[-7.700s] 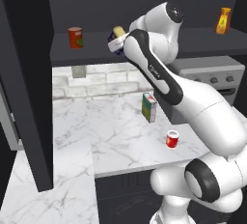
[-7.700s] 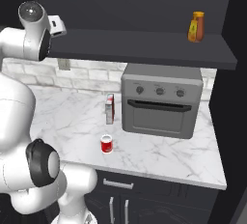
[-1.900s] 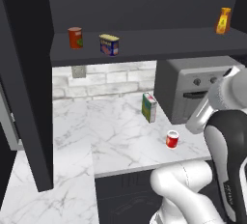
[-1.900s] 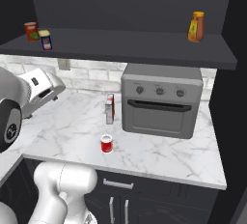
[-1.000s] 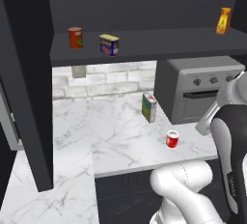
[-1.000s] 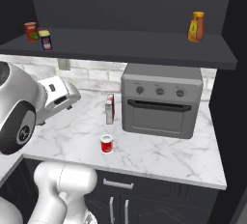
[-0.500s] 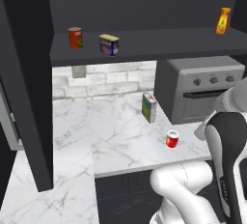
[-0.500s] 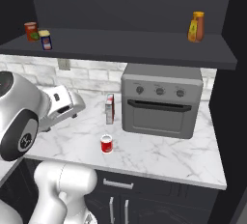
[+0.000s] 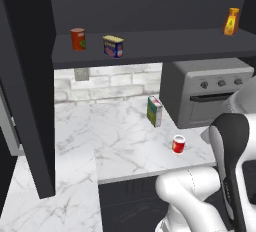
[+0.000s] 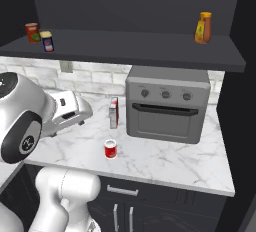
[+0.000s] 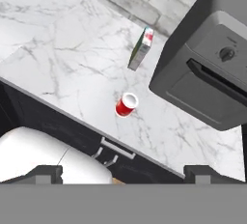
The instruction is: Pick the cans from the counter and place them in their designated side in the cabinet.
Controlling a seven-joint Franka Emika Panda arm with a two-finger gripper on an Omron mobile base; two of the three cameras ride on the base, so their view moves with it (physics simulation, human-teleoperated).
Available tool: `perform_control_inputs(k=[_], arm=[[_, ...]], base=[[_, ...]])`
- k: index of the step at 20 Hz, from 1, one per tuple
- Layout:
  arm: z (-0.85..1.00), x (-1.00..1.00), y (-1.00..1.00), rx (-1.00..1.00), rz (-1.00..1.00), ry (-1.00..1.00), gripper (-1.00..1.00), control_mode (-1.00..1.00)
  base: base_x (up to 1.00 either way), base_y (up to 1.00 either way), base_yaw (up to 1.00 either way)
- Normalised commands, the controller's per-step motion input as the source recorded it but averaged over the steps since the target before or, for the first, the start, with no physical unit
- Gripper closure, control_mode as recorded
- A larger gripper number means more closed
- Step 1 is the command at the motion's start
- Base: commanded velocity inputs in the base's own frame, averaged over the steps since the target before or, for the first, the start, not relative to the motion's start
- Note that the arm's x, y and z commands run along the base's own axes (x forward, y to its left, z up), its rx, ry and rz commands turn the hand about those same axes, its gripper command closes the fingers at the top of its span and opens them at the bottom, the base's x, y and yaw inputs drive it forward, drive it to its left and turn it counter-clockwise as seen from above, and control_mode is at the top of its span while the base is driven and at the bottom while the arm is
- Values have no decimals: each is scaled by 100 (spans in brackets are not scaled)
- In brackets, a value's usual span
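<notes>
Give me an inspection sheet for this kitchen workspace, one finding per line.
Surface: white marble counter, no spills seen.
Job's things: red can upright on the counter near its front edge; yellow-topped tin on the cabinet shelf.
Clutter: green-and-white carton on the counter by the oven; orange-red can beside the tin; orange bottle at the shelf's far end.
Hand: hand open, empty, above the red can.
Cables: nothing seen.
Surroundings: grey oven, brick backsplash.
</notes>
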Motion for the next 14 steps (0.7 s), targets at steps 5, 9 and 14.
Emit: perform_control_inputs(k=[5, 9, 14], arm=[[-1, 3, -18, 7, 0, 6, -100, -100], [-2, 0, -8, 7, 0, 2, -100, -100], [-2, 5, 0, 6, -1, 0, -100, -100]], base=[[0, 0, 0], [0, 0, 0], [0, 0, 0]])
